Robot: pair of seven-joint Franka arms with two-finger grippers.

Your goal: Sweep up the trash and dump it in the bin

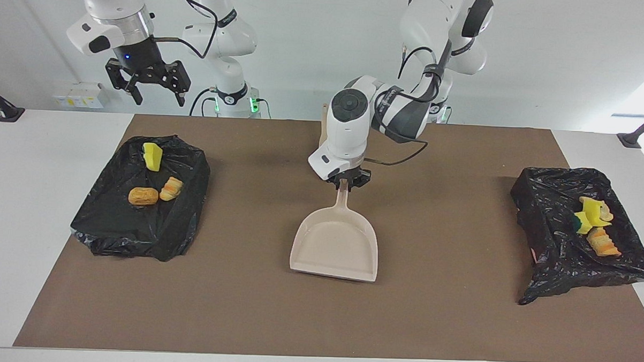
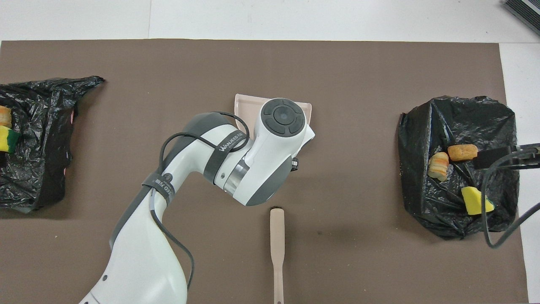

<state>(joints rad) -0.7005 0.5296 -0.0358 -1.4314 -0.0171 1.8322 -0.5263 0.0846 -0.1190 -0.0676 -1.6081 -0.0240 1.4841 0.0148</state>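
My left gripper [image 1: 346, 183] has its jaws clamped on the dustpan [image 1: 337, 246] handle over the middle of the mat [image 1: 274, 308]; the pan's mouth points to six o'clock in the facing view. My right gripper [image 1: 152, 92] waits, jaws apart, up at the eleven o'clock corner above the black bag [image 1: 138, 223]. The trash lies in two bags: a sponge [image 1: 152, 156] and two bread lumps [image 1: 143, 196] on that bag, more scraps [image 1: 593, 222] in the other bag [image 1: 555, 253] at three o'clock. The brush [image 2: 277, 249] lies on the worktop nearer me than the dustpan.
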